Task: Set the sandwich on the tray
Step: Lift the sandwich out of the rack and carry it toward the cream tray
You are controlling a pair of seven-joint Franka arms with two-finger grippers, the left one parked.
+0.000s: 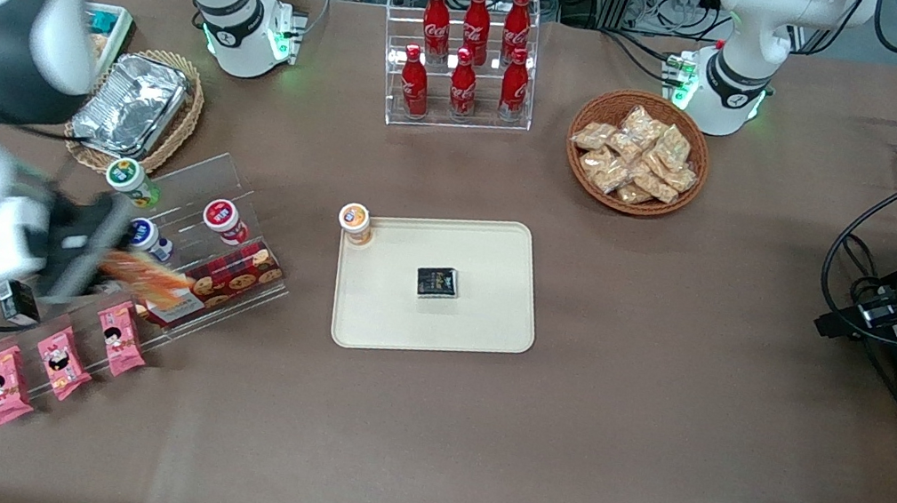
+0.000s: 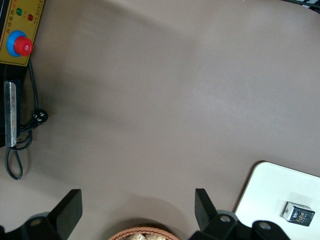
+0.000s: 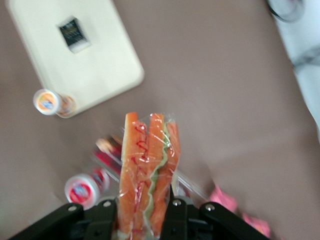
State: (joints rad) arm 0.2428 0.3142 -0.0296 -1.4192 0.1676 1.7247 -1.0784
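Observation:
My right gripper (image 1: 107,256) is shut on the sandwich (image 1: 146,276), a wedge in clear wrap with orange and green layers. It holds it in the air above the clear snack rack, toward the working arm's end of the table. In the right wrist view the sandwich (image 3: 148,172) stands between the two black fingers (image 3: 176,217). The cream-beige tray (image 1: 483,320) lies mid-table, apart from the gripper, with a small black box (image 1: 436,282) on it. The tray also shows in the right wrist view (image 3: 105,65) and the left wrist view (image 2: 270,192).
A clear rack (image 1: 240,205) holds yogurt cups, a biscuit box and pink packets (image 1: 64,362). An orange-lidded cup (image 1: 355,221) stands at the tray's corner. A foil container (image 1: 131,104), a cola rack (image 1: 466,56) and a snack basket (image 1: 637,155) lie farther from the front camera.

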